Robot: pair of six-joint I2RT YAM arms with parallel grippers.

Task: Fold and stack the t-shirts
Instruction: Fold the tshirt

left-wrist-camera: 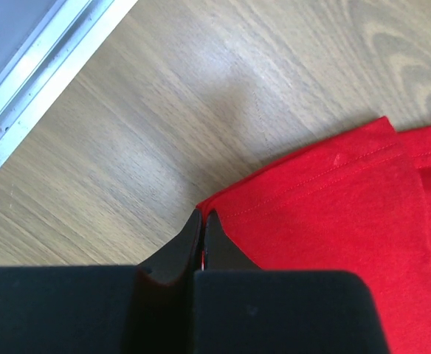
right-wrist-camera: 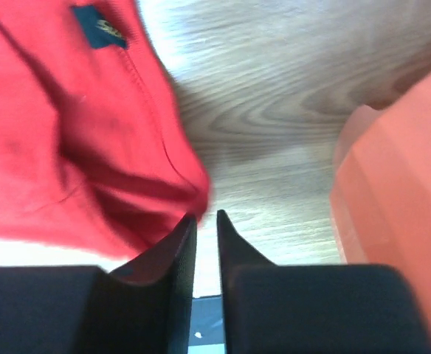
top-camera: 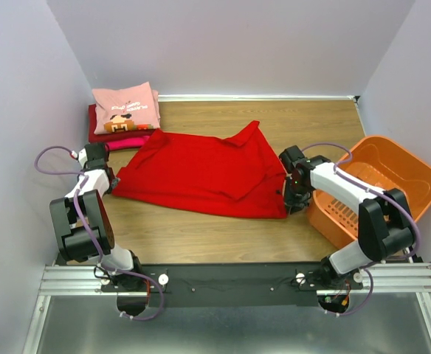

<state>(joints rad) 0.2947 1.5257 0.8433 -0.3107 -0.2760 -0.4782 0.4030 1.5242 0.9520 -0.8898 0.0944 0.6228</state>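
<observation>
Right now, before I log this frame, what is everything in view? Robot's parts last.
bright red t-shirt: 1, bright red, spread out on the middle of the table, partly folded
pink graphic t-shirt: 1, light pink, folded, on top of the stack in the far left corner
dark red t-shirt: 1, dark red, in that stack, under the pink one
magenta t-shirt: 1, magenta, in that stack, under the pink one
plastic basket: 1, orange, right side of the table
table: 1, light wood
mounting rail: 1, silver and black, near edge
left gripper: 1, black, shut, at the red shirt's left edge
right gripper: 1, black, slightly open, at the shirt's right edge
</observation>
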